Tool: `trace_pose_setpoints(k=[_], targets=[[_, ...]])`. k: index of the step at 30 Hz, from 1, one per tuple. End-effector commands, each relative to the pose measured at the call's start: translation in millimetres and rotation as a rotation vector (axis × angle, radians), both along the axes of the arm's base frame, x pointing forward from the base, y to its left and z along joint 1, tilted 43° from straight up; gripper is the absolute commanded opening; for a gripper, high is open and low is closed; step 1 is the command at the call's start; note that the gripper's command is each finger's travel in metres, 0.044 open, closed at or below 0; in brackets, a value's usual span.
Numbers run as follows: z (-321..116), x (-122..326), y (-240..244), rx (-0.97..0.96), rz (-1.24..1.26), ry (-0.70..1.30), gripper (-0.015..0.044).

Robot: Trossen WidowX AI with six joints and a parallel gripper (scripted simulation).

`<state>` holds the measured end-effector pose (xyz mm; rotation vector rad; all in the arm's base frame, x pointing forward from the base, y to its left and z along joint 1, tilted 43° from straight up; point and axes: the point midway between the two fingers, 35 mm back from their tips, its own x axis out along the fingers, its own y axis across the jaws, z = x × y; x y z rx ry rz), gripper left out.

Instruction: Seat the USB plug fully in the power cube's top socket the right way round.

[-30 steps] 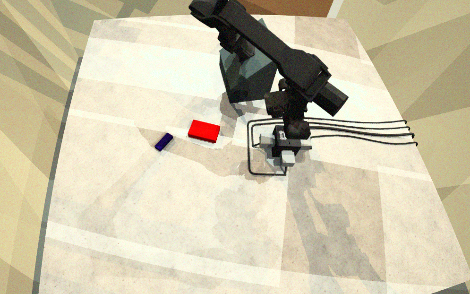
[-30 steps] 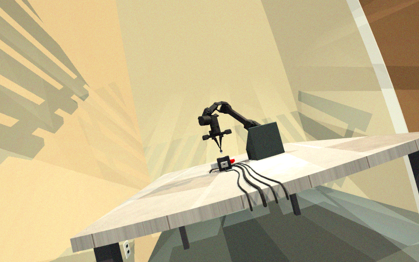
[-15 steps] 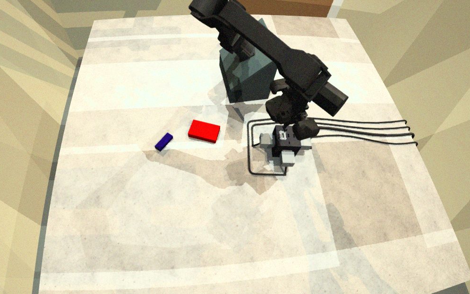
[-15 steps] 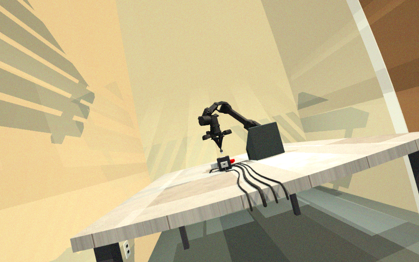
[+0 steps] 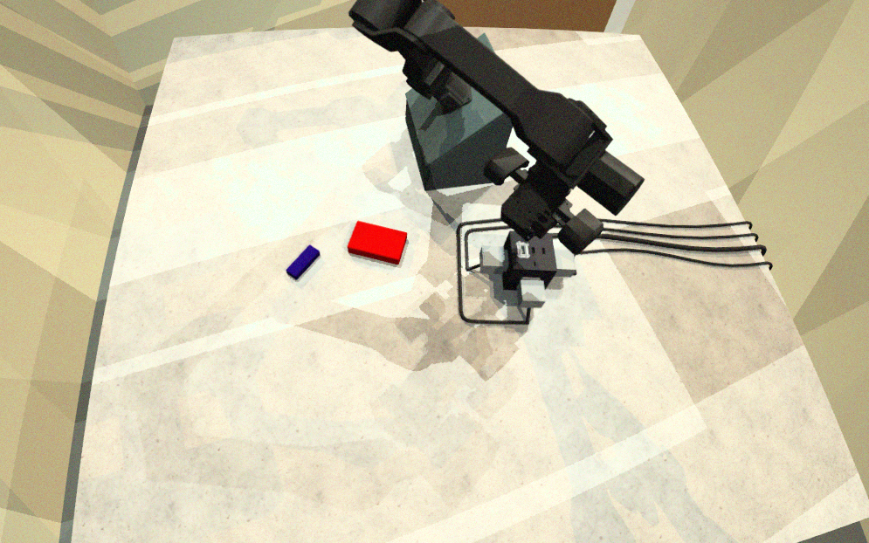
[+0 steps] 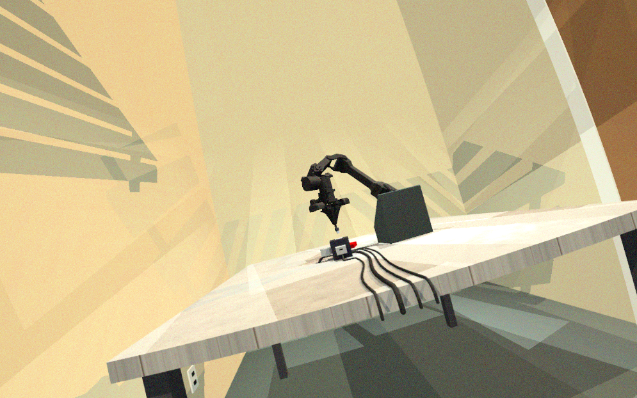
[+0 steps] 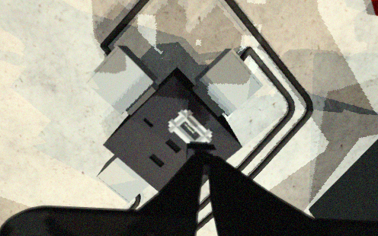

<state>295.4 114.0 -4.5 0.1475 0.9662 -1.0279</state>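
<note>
The black power cube (image 5: pixel 537 267) (image 6: pixel 332 243) (image 7: pixel 132 142) stands on the table. The white-rimmed socket (image 5: pixel 522 249) (image 7: pixel 175 126) shows on its top, with no plug in it. My gripper (image 6: pixel 336 226) (image 7: pixel 203 164) is shut on the USB plug, above the cube's top. The plug's pale end (image 6: pixel 337 231) shows below the fingertips, with a gap to the cube. In the wrist view the dark plug body lies just below the socket, and the socket's long side runs diagonally to the fingers. Which way round the plug faces cannot be told.
Pale plugs (image 5: pixel 532 292) (image 7: pixel 122 84) stick out from the cube's sides. Black cables (image 5: pixel 459 283) (image 6: pixel 395 289) loop around it and run over the table edge. A red block (image 5: pixel 376 242) and a blue block (image 5: pixel 302 262) lie left. The dark robot base (image 5: pixel 468 161) stands behind.
</note>
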Motion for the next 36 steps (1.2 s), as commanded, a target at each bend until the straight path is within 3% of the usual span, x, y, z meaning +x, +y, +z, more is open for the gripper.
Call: trace_pose_setpoints(k=[1, 36], targets=[[-0.3, 0.0, 0.0, -0.018, 0.087, 0.077, 0.0000], [-0.3, 0.0, 0.0, -0.166, 0.763, 0.678, 0.0000]])
